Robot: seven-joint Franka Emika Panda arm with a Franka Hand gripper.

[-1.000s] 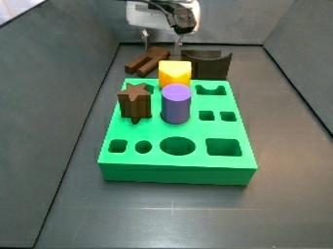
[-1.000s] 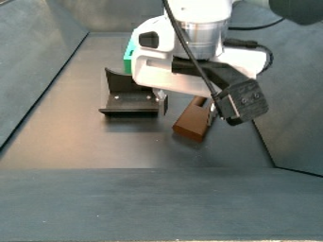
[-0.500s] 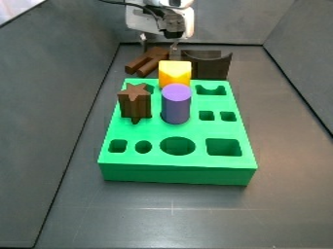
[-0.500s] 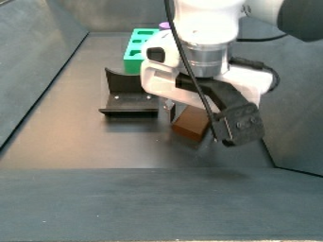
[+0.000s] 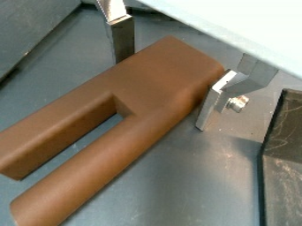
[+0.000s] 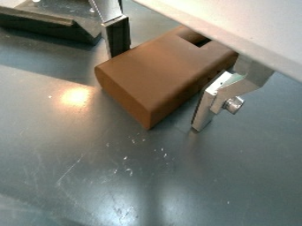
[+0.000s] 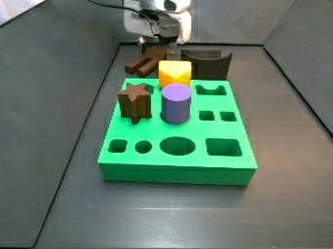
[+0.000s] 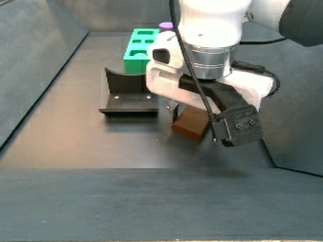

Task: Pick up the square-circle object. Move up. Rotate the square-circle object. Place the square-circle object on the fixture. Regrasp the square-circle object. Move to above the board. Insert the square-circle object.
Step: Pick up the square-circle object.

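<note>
The square-circle object is a long brown peg lying flat on the dark floor, behind the board and beside the fixture. My gripper is down over the peg's wide square section, open, with one silver finger on each side of it. The slim round end points away from the jaws in a wrist view. In a side view the gripper hides most of the peg. The fixture stands just beside it.
On the green board stand a yellow block, a purple cylinder and a brown star peg. The fixture's dark edge lies close to one finger. Grey walls enclose the floor on both sides.
The gripper has come down over the last second, from above the peg to floor level, so its fingers now straddle the peg's wide section. The peg has not moved.
</note>
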